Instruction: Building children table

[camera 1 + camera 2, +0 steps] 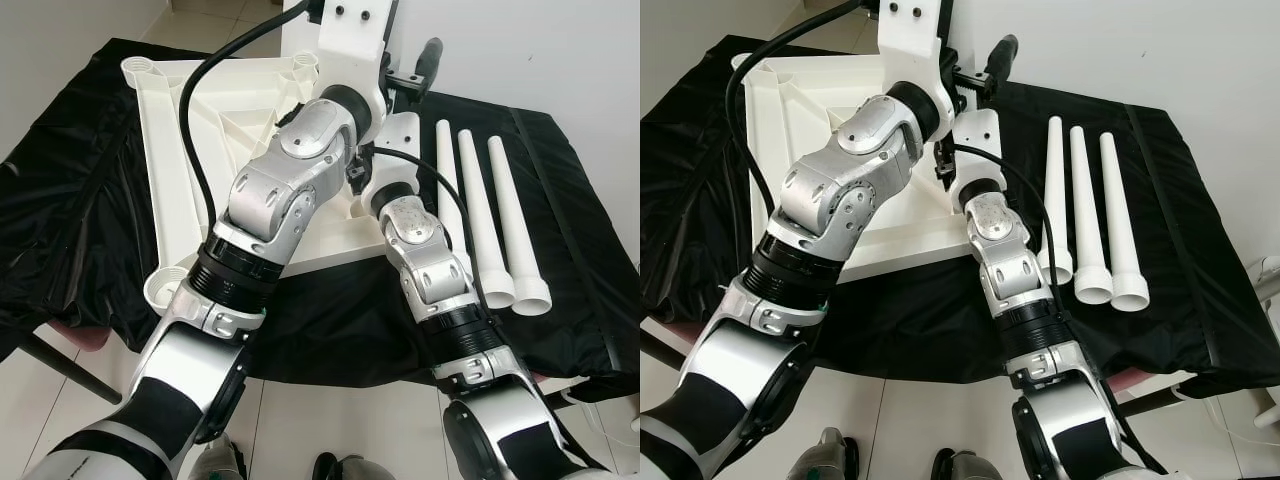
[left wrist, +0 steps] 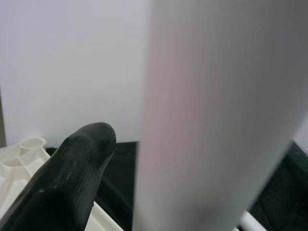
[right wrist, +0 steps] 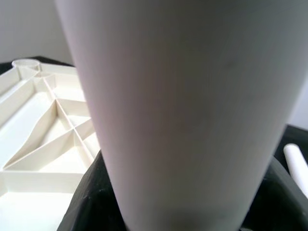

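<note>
Matt white plastic tabletop [image 1: 190,170] & legs [image 1: 1110,220] (smooth) on glossy black cloth [image 1: 80,220].

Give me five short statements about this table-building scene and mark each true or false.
1. Three white table legs lie side by side on the black cloth. True.
2. The white tabletop lies with its ribbed underside up. True.
3. The loose legs lie to the robot's left of the tabletop. False: they lie to its right.
4. The cloth under the parts is red. False: it is black.
5. In the wrist views, a white leg stands close in front of each tool's camera. True.
</note>
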{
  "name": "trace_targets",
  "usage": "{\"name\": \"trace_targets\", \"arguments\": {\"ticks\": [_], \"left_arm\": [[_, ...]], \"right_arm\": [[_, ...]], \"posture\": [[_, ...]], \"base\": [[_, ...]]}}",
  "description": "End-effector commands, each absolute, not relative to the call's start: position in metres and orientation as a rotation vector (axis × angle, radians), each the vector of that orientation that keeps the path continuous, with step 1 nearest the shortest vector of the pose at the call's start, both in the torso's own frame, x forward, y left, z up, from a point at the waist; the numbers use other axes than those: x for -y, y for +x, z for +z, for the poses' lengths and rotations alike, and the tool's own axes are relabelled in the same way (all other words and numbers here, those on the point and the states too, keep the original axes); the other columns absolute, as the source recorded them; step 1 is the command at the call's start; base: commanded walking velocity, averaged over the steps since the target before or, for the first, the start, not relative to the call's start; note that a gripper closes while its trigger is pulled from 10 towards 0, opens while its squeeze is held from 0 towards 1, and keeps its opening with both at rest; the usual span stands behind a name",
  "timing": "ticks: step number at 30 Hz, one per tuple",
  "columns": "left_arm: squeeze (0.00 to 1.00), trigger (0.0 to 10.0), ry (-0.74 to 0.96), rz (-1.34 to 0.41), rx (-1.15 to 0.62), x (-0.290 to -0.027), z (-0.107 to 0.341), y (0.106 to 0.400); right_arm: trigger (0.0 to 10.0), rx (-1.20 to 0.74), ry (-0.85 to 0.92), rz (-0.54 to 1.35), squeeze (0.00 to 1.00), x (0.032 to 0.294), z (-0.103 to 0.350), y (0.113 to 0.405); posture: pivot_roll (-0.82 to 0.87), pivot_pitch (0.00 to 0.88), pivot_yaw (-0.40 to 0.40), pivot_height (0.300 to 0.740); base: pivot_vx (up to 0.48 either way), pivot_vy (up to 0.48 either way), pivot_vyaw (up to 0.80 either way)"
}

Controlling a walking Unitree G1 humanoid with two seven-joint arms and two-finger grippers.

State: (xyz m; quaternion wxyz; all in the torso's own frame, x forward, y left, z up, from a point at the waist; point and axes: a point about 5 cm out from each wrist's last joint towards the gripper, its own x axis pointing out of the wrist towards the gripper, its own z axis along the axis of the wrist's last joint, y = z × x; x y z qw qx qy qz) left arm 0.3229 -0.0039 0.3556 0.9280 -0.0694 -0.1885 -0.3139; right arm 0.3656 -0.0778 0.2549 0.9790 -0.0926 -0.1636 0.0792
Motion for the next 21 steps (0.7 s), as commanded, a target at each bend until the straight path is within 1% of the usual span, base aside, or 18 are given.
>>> {"name": "trace_targets", "arguments": {"ticks": [1,2,4,6,10,12,13,14,15,16,19,21], "left_arm": [[0.41,10.0,-0.141,-0.767,0.397,0.011,0.357,0.315],[0.00,10.0,-0.152,-0.776,0.394,0.011,0.357,0.314],[0.00,10.0,-0.152,-0.776,0.394,0.011,0.357,0.314],[0.00,10.0,-0.192,-0.810,0.389,0.006,0.357,0.312],[0.00,10.0,-0.192,-0.810,0.389,0.006,0.357,0.312],[0.00,10.0,-0.209,-0.828,0.391,0.003,0.358,0.310],[0.00,10.0,-0.227,-0.849,0.393,-0.001,0.357,0.308],[0.00,10.0,-0.227,-0.849,0.393,-0.001,0.357,0.308],[0.00,10.0,-0.252,-0.872,0.391,-0.008,0.354,0.305],[0.00,10.0,-0.252,-0.872,0.391,-0.008,0.354,0.305],[0.00,10.0,-0.282,-0.890,0.367,-0.024,0.341,0.301],[0.00,10.0,-0.282,-0.890,0.367,-0.024,0.341,0.301]], "right_arm": [[10.0,0.313,-0.169,0.129,0.00,0.084,0.254,0.368],[10.0,0.301,-0.154,0.112,0.00,0.087,0.252,0.369],[10.0,0.301,-0.154,0.112,0.00,0.087,0.252,0.369],[10.0,0.279,-0.109,0.066,0.00,0.096,0.250,0.370],[10.0,0.279,-0.109,0.066,0.00,0.096,0.250,0.370],[10.0,0.271,-0.086,0.045,0.00,0.100,0.249,0.371],[10.0,0.255,-0.044,0.019,0.00,0.106,0.246,0.372],[10.0,0.255,-0.044,0.019,0.00,0.106,0.246,0.372],[10.0,0.245,-0.031,-0.016,0.00,0.115,0.242,0.373],[10.0,0.245,-0.031,-0.016,0.00,0.115,0.242,0.373],[10.0,0.237,-0.042,-0.049,0.00,0.131,0.232,0.371],[10.0,0.237,-0.042,-0.049,0.00,0.131,0.232,0.371]], "posture": [[0.11,0.124,-0.075,0.740],[0.11,0.118,-0.073,0.740],[0.11,0.118,-0.073,0.740],[0.11,0.111,-0.073,0.740],[0.11,0.111,-0.073,0.740],[0.11,0.111,-0.073,0.740],[0.11,0.105,-0.074,0.740],[0.11,0.105,-0.074,0.740],[0.11,0.103,-0.074,0.740],[0.11,0.103,-0.074,0.740],[0.11,0.102,-0.072,0.740],[0.11,0.102,-0.072,0.740]], "base": [[0.000,0.000,0.00],[0.000,0.000,0.00],[0.000,0.000,0.00],[0.000,0.000,0.00],[0.000,0.000,0.00],[0.000,0.000,0.00],[0.000,0.000,0.00],[0.000,0.000,0.00],[0.000,0.000,0.00],[0.000,0.000,0.00],[0.000,0.000,0.00],[0.000,0.000,0.00]]}}
